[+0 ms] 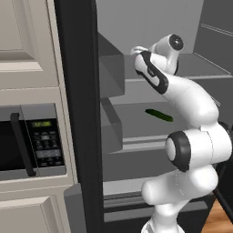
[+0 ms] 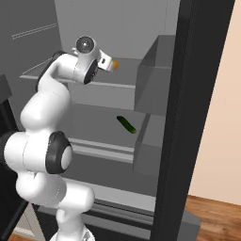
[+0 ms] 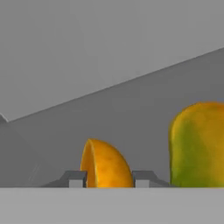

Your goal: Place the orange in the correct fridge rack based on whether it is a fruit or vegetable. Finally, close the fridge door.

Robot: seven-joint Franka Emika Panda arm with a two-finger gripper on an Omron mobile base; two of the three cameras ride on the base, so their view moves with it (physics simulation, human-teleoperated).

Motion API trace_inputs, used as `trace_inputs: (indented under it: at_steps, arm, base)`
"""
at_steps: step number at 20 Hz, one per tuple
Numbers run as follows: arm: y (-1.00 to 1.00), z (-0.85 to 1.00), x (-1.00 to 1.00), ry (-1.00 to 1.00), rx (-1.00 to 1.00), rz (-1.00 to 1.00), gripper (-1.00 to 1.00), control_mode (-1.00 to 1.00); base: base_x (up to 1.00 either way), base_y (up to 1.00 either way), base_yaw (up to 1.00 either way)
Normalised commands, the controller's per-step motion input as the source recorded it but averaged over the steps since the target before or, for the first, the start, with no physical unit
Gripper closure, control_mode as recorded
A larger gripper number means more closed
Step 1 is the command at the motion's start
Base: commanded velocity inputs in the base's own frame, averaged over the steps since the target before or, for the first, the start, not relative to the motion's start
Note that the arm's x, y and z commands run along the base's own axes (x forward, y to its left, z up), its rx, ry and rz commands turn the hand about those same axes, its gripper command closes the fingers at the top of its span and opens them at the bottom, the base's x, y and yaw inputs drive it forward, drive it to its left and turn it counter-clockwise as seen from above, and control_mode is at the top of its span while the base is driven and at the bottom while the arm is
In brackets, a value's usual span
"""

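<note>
1. Far off to the gripper's left, outside the fridge, there's a microwave (image 1: 32,143) set into pale cabinets, and the black fridge door edge (image 1: 79,113) stands between it and the arm.
2. The white arm reaches up into the open fridge, and the gripper (image 3: 106,179) is clamped on the orange (image 3: 105,165); in the hand view the fruit sits right between the two grey fingertips (image 3: 77,178), one on each side.
3. From the right base view the orange (image 2: 115,64) just peeks out past the wrist, level with the upper rack (image 2: 120,81), but I cannot tell whether it is touching the rack or held just above it.
4. Just beside the gripper, on the right of the hand view, sits a yellow-green fruit (image 3: 199,144), close to the orange but apart from it.
5. Below the gripper, one shelf down, a long green vegetable (image 2: 126,124) lies flat.
6. Further right of the gripper, grey door bins (image 2: 153,82) hang on the open door.
</note>
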Motion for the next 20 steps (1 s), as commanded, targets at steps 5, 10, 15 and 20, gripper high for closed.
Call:
trace_inputs:
  at_steps: [5, 10, 15, 20]
  arm:
    - [0.03, -0.24, 0.84, 0.00, 0.00, 0.00, 1.00, -1.00]
    - [0.11, -0.50, 0.19, -0.03, -0.03, 0.00, -1.00, -1.00]
    - [0.00, -0.18, -0.21, -0.06, -0.02, 0.00, -1.00, -1.00]
    - [0.04, 0.06, -0.63, -0.12, -0.03, 0.00, -1.00, -1.00]
  base:
    - [0.00, 0.00, 0.00]
    - [0.00, 0.00, 0.00]
    - [0.00, 0.00, 0.00]
    - [0.00, 0.00, 0.00]
